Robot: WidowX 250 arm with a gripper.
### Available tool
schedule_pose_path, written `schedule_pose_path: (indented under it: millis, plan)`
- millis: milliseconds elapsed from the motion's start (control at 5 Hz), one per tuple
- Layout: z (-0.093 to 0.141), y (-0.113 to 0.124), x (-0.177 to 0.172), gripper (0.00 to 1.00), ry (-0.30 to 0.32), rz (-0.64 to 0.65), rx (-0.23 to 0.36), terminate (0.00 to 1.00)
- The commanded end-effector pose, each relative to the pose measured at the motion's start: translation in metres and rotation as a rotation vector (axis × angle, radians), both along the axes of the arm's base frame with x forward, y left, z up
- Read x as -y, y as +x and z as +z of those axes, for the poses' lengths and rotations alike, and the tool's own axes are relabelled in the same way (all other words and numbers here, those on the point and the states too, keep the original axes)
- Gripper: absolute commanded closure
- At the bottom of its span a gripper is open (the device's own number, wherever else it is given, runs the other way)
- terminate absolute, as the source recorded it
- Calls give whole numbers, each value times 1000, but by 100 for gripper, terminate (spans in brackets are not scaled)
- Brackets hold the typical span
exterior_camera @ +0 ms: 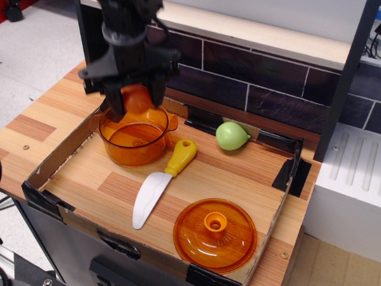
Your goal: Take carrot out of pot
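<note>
The translucent orange pot [134, 143] stands at the back left of the cardboard tray, and its inside shows no toy. My black gripper [136, 101] hangs just above the pot's far rim. It is shut on the orange-red carrot [136, 98], which sits between the two fingers [115, 102], lifted clear of the pot's bottom.
A cardboard tray [53, 161] frames the work area. A toy knife [162, 180] with a yellow handle lies right of the pot. A pale green pear toy [231, 136] lies at the back. The domed orange lid [215, 235] sits at the front right. A dark tiled wall stands behind.
</note>
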State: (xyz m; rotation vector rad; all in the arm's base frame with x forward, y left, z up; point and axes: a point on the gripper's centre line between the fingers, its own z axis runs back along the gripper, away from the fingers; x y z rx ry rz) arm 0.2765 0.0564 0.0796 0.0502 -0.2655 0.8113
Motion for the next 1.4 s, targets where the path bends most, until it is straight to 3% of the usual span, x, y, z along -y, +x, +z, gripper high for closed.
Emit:
schedule_pose_path:
  millis: [0, 200, 400, 1200]
  plan:
    - [21, 4, 68, 100, -43, -45, -113, 0]
    - [8, 4, 104, 100, -47, -61, -179, 0]
    - [-12, 1, 129, 100, -24, -96, -189, 0]
    - [-58, 5, 132, 100, 27, -107, -160, 0]
